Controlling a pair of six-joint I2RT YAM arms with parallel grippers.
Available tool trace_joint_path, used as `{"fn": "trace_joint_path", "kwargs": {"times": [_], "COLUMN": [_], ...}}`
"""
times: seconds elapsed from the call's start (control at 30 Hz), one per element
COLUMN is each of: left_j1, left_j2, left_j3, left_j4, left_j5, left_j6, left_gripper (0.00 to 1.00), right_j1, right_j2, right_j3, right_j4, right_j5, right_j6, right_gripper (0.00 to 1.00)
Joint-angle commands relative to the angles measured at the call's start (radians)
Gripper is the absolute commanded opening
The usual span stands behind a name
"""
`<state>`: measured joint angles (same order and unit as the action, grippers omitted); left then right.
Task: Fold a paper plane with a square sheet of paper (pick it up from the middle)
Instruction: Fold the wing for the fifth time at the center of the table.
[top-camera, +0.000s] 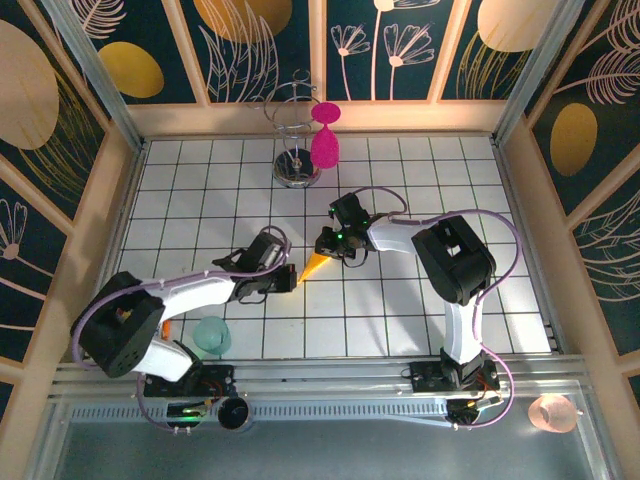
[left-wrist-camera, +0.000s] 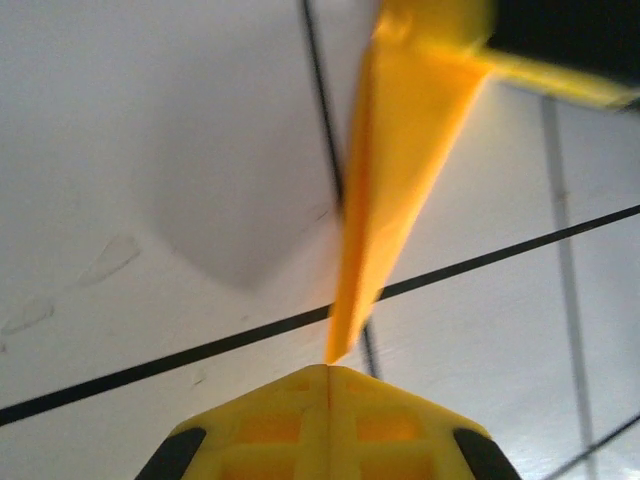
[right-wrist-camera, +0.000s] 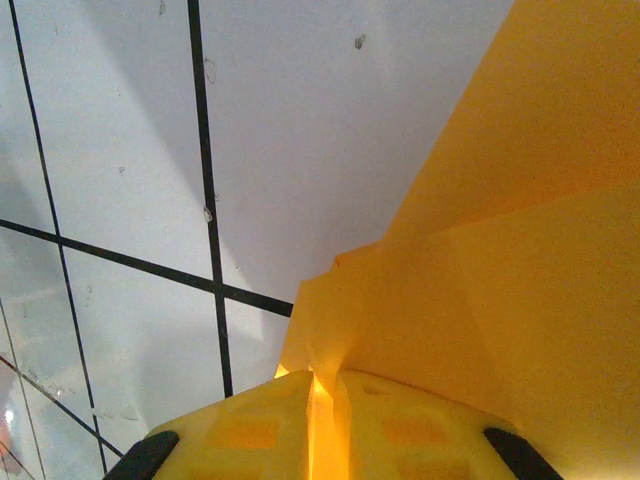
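The paper plane (top-camera: 315, 264) — light, floppy, easily crushed — is pinched at its wide tail by the right gripper (right-wrist-camera: 320, 385). The left gripper (left-wrist-camera: 328, 375) is closed and empty (nose just beside its tips). The stiffer folded spine looks the best place to grip.

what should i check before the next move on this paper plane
1. Right end effector clamped on the paper plane: ok, paper is pinched in it.
2. Left end effector free: ok, shut with nothing in it.
3. Plane's nose clear of the left fingertips: cannot tell, it points right at them.
4. Folds even: cannot tell, blurred and partly hidden.
5. Magenta goblet out of the way: ok, far across the table.
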<state>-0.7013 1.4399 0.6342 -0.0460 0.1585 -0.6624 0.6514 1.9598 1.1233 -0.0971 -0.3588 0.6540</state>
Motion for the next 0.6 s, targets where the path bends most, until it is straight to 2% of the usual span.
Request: {"fn": "trace_joint_path", "kwargs": {"times": [0.0, 0.13, 0.33, 0.57], "left_j1": [0.001, 0.001, 0.001, 0.001], "left_j2": [-0.005, 0.093, 0.215, 0.268], "left_j3": [0.036, 0.073, 0.113, 0.122], "left_j4": [0.100, 0.194, 0.245, 0.185], "left_j5": [0.011, 0.066, 0.077, 0.007], "left_j6": [-0.039, -0.077, -0.102, -0.111], "left_gripper": [0.00, 0.00, 0.00, 0.00], "right_j1": [0.017, 0.010, -0.005, -0.020], "right_j2": [0.039, 0.009, 0.005, -0.034], "right_j3": [-0.042, -0.031, -0.019, 0.009], "right_j4": [-0.078, -0.066, -0.048, -0.024], "right_j5": [0.007, -0.001, -0.028, -0.049], "right_j6": [0.004, 0.008, 0.012, -0.020], "right_gripper": [0.16, 0.16, 0.16, 0.16]}}
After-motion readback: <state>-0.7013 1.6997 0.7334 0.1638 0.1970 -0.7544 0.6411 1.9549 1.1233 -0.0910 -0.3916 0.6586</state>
